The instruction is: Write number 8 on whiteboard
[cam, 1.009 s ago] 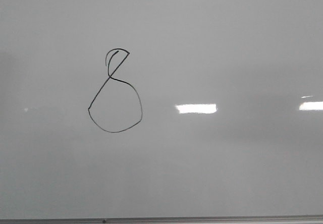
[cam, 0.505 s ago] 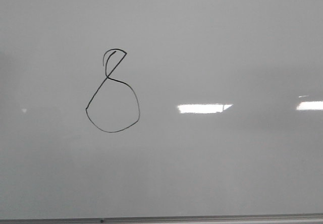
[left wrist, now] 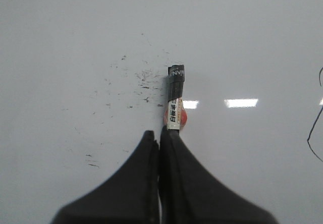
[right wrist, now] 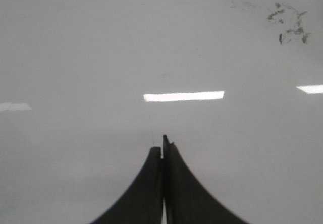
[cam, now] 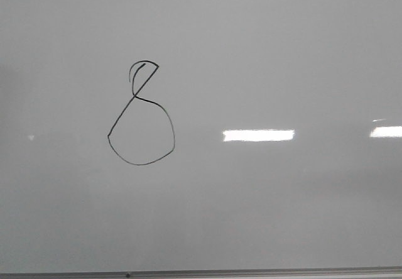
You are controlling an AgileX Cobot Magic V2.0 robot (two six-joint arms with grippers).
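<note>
- Plainly, the thin black hand-drawn number 8 (cam: 142, 114) sits left of centre on the large glossy pale grey-white whiteboard (cam: 282, 53), with a big rounded lower loop, a small angular upper loop and an extra stroke inside that upper loop.
- The left gripper (left wrist: 169, 135) has its black fingers (left wrist: 189, 173) pressed together on a marker with a black tip and a white label (left wrist: 175, 98); the marker's long axis runs straight out from between the fingers toward the board.
- In the left wrist view only a short run of black line shows at the right-hand edge of the picture, well apart from the marker tip, so the figure lies off to one side of that hand and not under the tip.
- Whether the tip touches the board I cannot tell; a small dark smudge patch (left wrist: 144, 77) lies just beside it.
- The right gripper (right wrist: 162, 146) has its black fingers closed against each other with nothing between them, facing bare board with a cluster of dark scuff marks (right wrist: 290, 27) far off.
- The left arm, holding the marker, is the one placed to act; any touch-up would call for a sideways move toward the figure.
- Judged from the closed loops, the writing looks finished, if untidy.
</note>
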